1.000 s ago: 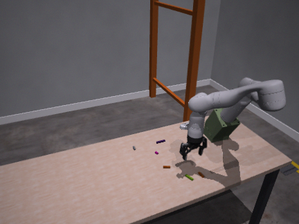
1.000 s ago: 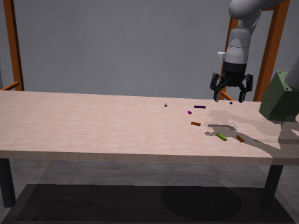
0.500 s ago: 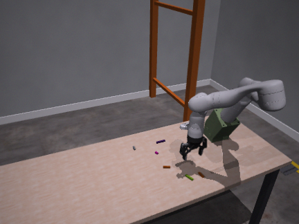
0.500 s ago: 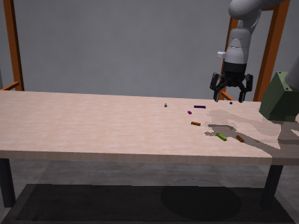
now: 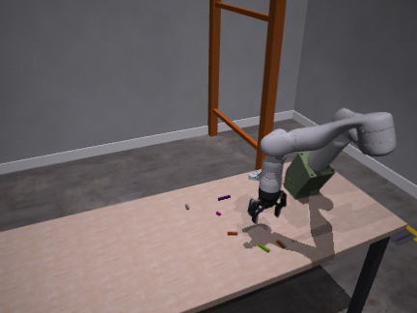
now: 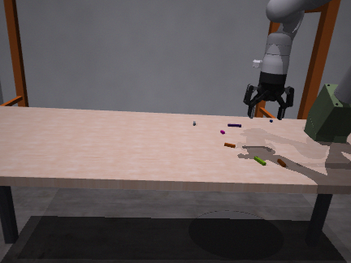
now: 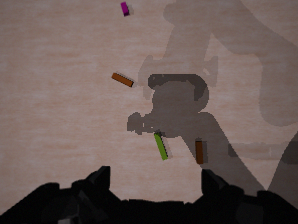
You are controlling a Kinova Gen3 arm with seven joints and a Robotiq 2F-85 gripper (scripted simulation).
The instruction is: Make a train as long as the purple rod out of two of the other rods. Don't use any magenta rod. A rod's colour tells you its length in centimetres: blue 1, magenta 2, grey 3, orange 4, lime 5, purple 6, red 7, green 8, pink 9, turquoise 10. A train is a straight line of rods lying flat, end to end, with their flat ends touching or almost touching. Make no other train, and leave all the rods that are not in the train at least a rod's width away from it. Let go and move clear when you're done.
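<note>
My gripper (image 5: 266,213) (image 6: 268,110) (image 7: 155,177) is open and empty. It hangs above the table (image 5: 97,261) (image 6: 81,142) (image 7: 50,125). A lime rod (image 5: 264,247) (image 6: 260,161) (image 7: 160,146) and an orange rod (image 5: 280,243) (image 6: 281,162) (image 7: 199,151) lie close together in the arm's shadow, below and in front of it. A second orange rod (image 5: 233,233) (image 6: 230,144) (image 7: 122,79) lies to their left. A magenta rod (image 5: 218,213) (image 6: 223,131) (image 7: 125,8), the purple rod (image 5: 224,197) (image 6: 234,125) and a small grey rod (image 5: 187,207) (image 6: 194,122) lie further back. A tiny blue rod (image 6: 270,120) lies behind the gripper.
The arm's green base block (image 5: 306,176) (image 6: 327,119) stands on the table's right end. An orange ladder frame (image 5: 270,72) (image 6: 321,61) stands behind the table. The table's front edge runs just beyond the lime rod.
</note>
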